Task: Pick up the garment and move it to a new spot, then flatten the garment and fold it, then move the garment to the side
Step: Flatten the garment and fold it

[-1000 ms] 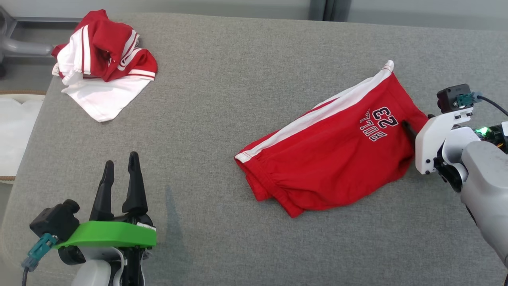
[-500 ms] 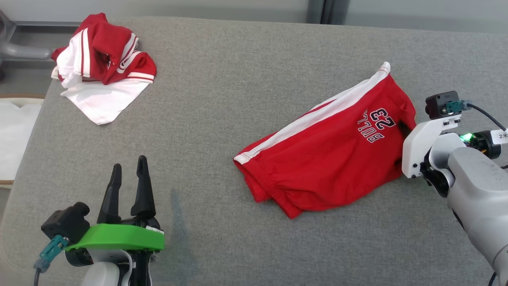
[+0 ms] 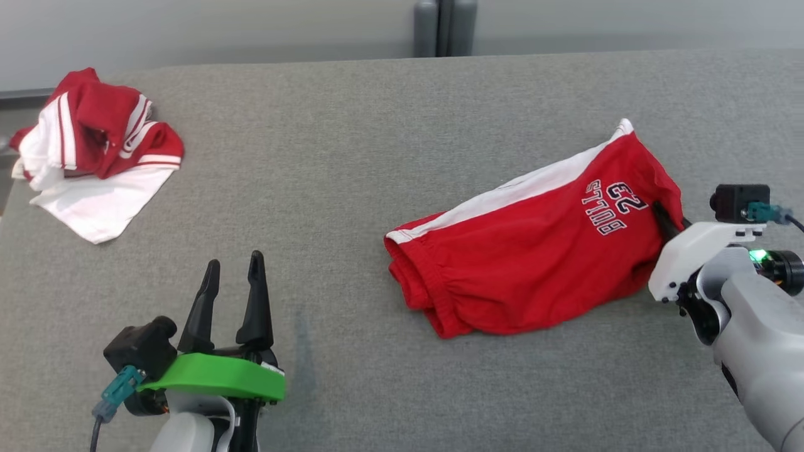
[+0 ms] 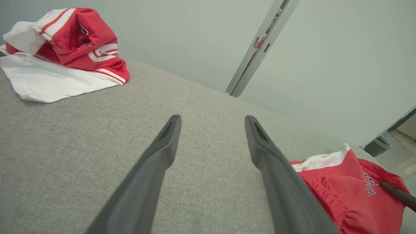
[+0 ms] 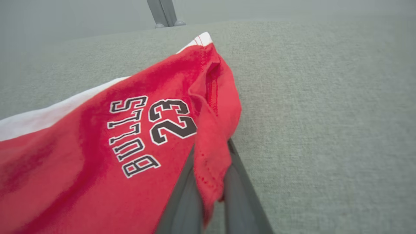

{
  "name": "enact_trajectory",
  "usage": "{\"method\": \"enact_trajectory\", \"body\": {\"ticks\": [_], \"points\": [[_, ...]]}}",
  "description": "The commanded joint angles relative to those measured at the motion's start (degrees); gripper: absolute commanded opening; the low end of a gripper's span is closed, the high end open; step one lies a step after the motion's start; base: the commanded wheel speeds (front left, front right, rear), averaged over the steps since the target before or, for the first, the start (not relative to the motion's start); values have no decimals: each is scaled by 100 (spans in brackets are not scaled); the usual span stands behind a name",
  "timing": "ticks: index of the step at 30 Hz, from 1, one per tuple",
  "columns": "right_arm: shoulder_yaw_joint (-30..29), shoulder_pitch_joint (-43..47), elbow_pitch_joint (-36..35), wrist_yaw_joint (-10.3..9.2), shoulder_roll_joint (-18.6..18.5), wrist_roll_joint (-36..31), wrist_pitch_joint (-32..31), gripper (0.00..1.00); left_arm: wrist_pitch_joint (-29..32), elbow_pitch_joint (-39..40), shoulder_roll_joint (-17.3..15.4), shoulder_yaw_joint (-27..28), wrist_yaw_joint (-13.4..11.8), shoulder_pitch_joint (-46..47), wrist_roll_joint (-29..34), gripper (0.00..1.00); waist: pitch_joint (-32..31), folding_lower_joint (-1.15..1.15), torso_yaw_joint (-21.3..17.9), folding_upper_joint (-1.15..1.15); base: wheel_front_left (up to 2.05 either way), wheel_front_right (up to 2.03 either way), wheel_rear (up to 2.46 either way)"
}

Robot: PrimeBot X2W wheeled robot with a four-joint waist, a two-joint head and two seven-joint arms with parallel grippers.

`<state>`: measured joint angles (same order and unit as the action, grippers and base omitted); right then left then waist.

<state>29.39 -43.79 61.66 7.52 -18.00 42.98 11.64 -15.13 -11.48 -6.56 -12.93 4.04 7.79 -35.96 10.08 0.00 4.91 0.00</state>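
Right wrist view: right fingers [image 5: 239, 191] clenched on hem of red white-striped jersey shorts [image 5: 81, 162]; left fingers [image 4: 162, 152] spread, empty. Lift, move, flattening, folding pending.

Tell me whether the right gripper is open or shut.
Shut on the red shorts: the right gripper has its fingers pinching a fold of hem in the right wrist view.

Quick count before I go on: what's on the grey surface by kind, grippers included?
red shorts: 1
red-and-white heap: 1 (number of pieces within cannot be told)
grippers: 2, the left gripper open, the right gripper shut on the red shorts
Total: 4
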Motion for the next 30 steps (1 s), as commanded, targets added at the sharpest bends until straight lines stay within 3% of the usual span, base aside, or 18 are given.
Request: {"method": "enact_trajectory", "body": {"ticks": [1, 7, 14, 24, 30], "points": [[-80, 196, -13, -7, -27, 85, 100, 0, -2, -26, 1, -2, 20, 43, 37, 100, -148, 0, -391, 0, 0, 0, 0], [-435, 669, -176, -7, 39, 268, 314, 0, -2, -90, 58, -102, 13, 17, 183, 100, -172, 0, -780, 0, 0, 0, 0], [-961, 1004, -513, -7, 198, 97, 356, 0, -3, -160, 121, -167, 19, 20, 272, 100, -207, 0, -913, 0, 0, 0, 0], [-1458, 930, -1010, -7, 422, -658, 360, 0, -3, -233, 206, -216, 62, 39, 271, 100, -272, 0, -697, 0, 0, 0, 0], [-1074, 651, -1430, -7, 828, -1121, 291, 0, -3, -258, 260, -165, 78, -14, 260, 100, -381, 0, -489, 0, 0, 0, 0]]}}
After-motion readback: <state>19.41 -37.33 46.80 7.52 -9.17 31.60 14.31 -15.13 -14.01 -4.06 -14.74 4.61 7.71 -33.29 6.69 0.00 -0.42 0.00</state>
